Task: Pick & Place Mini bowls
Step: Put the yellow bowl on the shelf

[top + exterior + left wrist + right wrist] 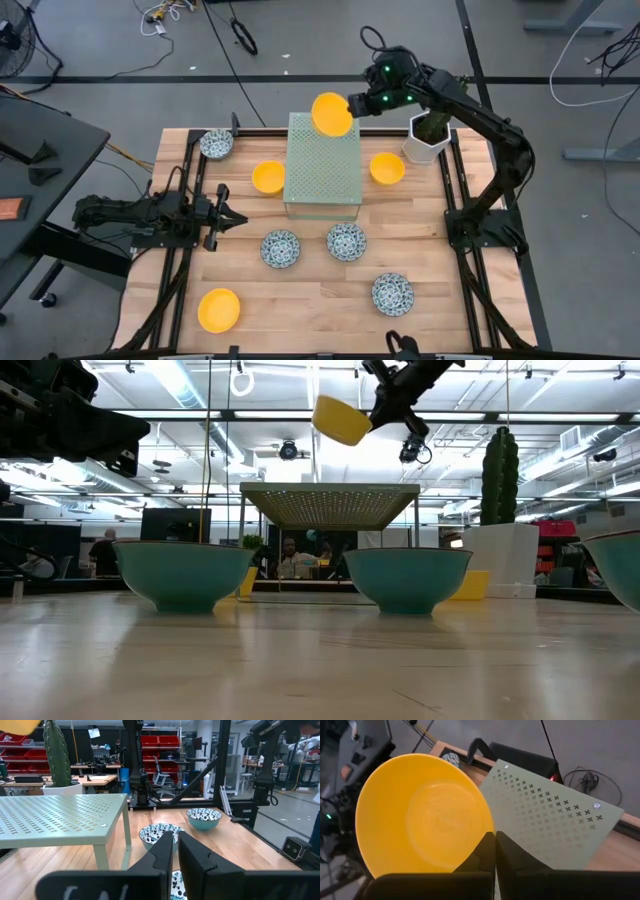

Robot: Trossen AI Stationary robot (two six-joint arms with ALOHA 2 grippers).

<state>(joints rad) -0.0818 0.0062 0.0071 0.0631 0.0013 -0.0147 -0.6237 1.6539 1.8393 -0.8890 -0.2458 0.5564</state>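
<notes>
Nearest the front edge of the tabletop (pixel 330 320), a yellow bowl (pixel 218 309) at the left and a patterned bowl (pixel 392 293) at the right are seen lying untouched, with bare wood between them. Further in, two more patterned bowls (pixel 281 248) (pixel 346 241) are set just in front of the green perforated stand (pixel 323 165). The left end effector (pixel 228 217) is parked raised at the left side, fingers almost shut and holding nothing. Beside the stand, one yellow bowl (pixel 268 177) lies on its left and another (pixel 387 168) on its right; a fourth patterned bowl (pixel 216 144) sits at the far left corner.

Above the far edge of the stand, the right end effector (pixel 352 105) is closed on the rim of a yellow bowl (pixel 332 113), which is held tilted in the air. The stand's top is bare, so placing is judged barely begun: seven bowls remain on the wood.

Room over the stand is wide open. The cactus pot (pixel 428 140), just beside the right arm, is the nearest obstacle, and the stand's far edge leaves little margin for a set-down there.
</notes>
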